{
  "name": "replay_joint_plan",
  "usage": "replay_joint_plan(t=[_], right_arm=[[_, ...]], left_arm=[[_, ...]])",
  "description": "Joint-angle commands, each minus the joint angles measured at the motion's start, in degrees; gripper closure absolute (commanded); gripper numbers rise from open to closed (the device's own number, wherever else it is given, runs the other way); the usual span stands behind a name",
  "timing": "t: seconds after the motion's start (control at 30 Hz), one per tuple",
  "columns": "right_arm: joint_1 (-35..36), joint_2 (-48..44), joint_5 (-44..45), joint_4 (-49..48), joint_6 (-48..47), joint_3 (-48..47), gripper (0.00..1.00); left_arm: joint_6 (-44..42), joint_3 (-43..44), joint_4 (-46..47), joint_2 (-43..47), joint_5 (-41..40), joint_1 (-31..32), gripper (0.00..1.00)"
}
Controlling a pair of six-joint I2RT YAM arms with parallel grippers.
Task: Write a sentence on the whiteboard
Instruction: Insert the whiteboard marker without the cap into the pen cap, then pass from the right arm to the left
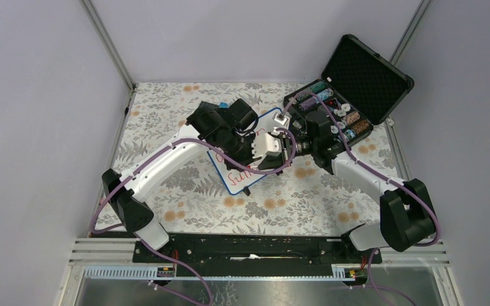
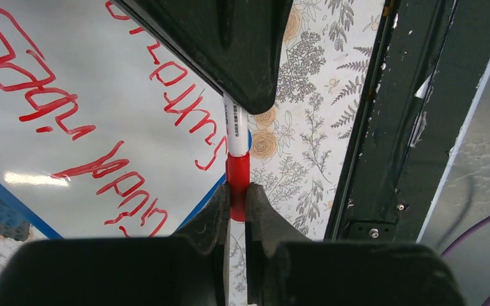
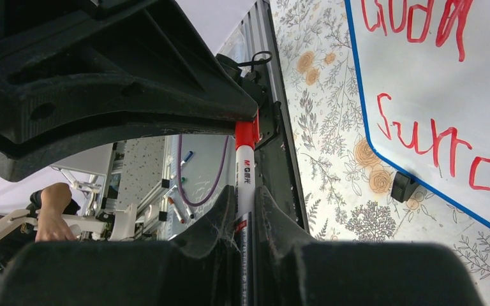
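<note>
One whiteboard [image 2: 83, 44] below left gripper [image 2: 237, 191]

Pale grey walls [image 1: 38, 95], metal corner posts [image 1: 109, 46], floral cloth [image 1: 153, 115] over table.

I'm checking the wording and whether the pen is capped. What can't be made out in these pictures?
Top view: the left arm and right arm cover most of the whiteboard; what shows of the sentence is too small to read.
Right wrist view: frame edges cut off both lines.
Both wrist views: the marker runs into the left hand and right hand, hiding its ends and tip.
</note>
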State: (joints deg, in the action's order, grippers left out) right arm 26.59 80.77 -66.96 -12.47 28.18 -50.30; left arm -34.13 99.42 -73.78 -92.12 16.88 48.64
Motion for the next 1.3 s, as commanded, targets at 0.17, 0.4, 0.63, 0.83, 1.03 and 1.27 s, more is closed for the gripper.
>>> replay_joint_plan(t=[0.17,0.4,0.63,0.83,1.03,1.27], right_arm=[[0.2,2.3,0.3,-13.8,8.0,2.0,1.00],[-4.1,0.9,-0.1,-20.5,14.0,1.4,1.00],[-6.1,0.4,-0.9,-28.2,21.1,0.1,1.00],[-6.4,-0.7,-1.2,-30.9,24.7,-1.2,1.00],[-6.4,-1.5,-2.3,-31.4,27.1,-1.4,1.00],[-5.7,-1.9,-3.8,-29.4,26.4,-1.1,1.00]], left_arm=[[3.2,9.2,7.8,-3.6,4.7,2.7,0.89],[5.5,9.3,9.7,2.0,9.1,-2.5,0.44],[13.1,6.1,15.7,7.6,32.6,-20.6,0.30],[20.6,-7.1,28.3,14.8,43.5,-30.5,0.30],[14.8,-12.4,28.3,17.7,41.8,-30.5,0.30],[7.1,-15.4,26.3,17.8,37.2,-28.7,0.30]])
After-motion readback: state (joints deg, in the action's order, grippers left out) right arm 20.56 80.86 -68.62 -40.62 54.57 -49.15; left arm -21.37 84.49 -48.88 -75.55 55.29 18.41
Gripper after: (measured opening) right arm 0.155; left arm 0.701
